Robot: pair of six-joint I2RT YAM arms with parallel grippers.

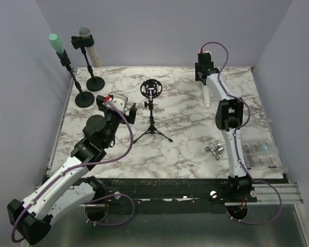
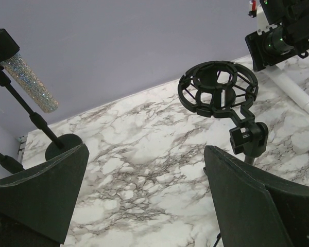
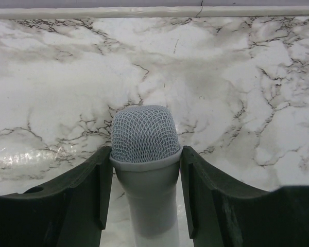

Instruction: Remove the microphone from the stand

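Note:
My right gripper [image 1: 203, 72] is at the back right of the table, shut on a white microphone [image 1: 207, 95] just under its grey mesh head [image 3: 144, 135]. The pads [image 3: 104, 180] press both sides of its collar, and the handle slants down toward the marble. The black tripod stand [image 1: 151, 90] stands mid-table, and its ring-shaped shock mount [image 2: 219, 87] holds nothing. My left gripper [image 1: 127, 109] is just left of the stand, open [image 2: 147, 154] with only marble between its fingers. In the left wrist view the right gripper [image 2: 278, 36] and the white microphone [image 2: 294, 91] show beyond the mount.
Two more microphones sit on round-base stands at the back left: a green-headed one [image 1: 55, 43] and a glittery one [image 1: 85, 36]. Metal fittings [image 1: 215, 150] and small parts [image 1: 257, 154] lie at the right front.

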